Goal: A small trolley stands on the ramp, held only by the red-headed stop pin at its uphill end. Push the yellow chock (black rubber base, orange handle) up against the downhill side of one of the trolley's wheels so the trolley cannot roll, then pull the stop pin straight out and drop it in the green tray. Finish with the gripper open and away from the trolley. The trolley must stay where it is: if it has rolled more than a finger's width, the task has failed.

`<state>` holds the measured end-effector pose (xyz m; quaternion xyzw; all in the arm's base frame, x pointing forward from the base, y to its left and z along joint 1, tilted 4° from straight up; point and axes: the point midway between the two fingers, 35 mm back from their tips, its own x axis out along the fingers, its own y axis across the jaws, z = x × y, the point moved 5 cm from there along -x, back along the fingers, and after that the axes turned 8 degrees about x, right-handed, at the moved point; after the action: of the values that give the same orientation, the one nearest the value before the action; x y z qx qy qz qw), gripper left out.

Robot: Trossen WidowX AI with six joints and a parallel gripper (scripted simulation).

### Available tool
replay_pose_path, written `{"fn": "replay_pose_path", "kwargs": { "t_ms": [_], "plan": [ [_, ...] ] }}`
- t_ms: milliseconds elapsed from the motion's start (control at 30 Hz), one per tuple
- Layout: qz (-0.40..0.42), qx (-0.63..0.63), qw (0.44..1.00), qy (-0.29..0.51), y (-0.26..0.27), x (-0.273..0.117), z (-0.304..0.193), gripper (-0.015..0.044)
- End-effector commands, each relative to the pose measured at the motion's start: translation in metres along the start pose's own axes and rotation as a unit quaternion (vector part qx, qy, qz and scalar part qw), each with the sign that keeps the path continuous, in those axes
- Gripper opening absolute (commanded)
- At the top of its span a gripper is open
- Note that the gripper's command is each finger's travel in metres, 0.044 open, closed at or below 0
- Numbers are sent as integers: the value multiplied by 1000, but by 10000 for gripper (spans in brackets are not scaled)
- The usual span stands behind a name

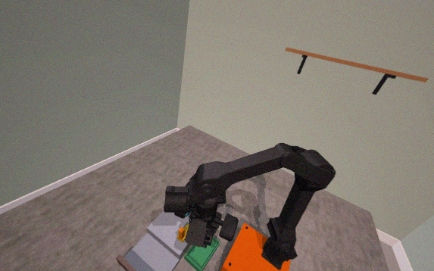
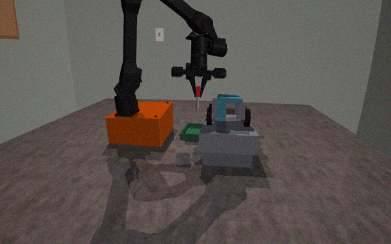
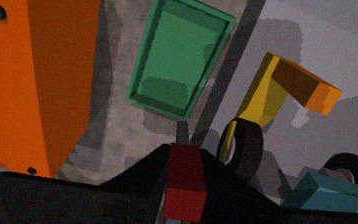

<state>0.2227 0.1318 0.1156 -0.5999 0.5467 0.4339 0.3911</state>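
My gripper [image 2: 198, 91] [image 3: 182, 154] is shut on the red-headed stop pin [image 2: 198, 94] [image 3: 184, 175]. It holds the pin upright in the air, its grey shaft pointing down, beside the trolley's left side and above the near edge of the green tray [image 1: 201, 255] [image 2: 190, 131] [image 3: 180, 57]. The teal trolley [image 2: 228, 108] [image 3: 330, 192] stands on the grey ramp [image 1: 157, 246] [image 2: 228, 143] [image 3: 325, 35]. The yellow chock [image 1: 182, 233] [image 3: 267, 95] with its orange handle [image 3: 307, 86] sits on the ramp against a black wheel [image 3: 241, 145].
The arm's orange base block [image 1: 246, 250] [image 2: 138, 124] [image 3: 35, 75] stands left of the tray. A wooden shelf [image 1: 354, 64] hangs on the far wall. The arm's shadow lies on the floor in front of the ramp.
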Motion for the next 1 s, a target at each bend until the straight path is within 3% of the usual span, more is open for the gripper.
{"fn": "replay_pose_path", "kwargs": {
  "t_ms": [0, 467, 967],
  "plan": [
    [-2, -56, 998, -12, 2, 1, -2, 0],
    [-18, -263, 963, -52, 2, 2, -10, 0],
    [-48, -471, 877, -87, 2, 3, -17, 0]
  ]
}}
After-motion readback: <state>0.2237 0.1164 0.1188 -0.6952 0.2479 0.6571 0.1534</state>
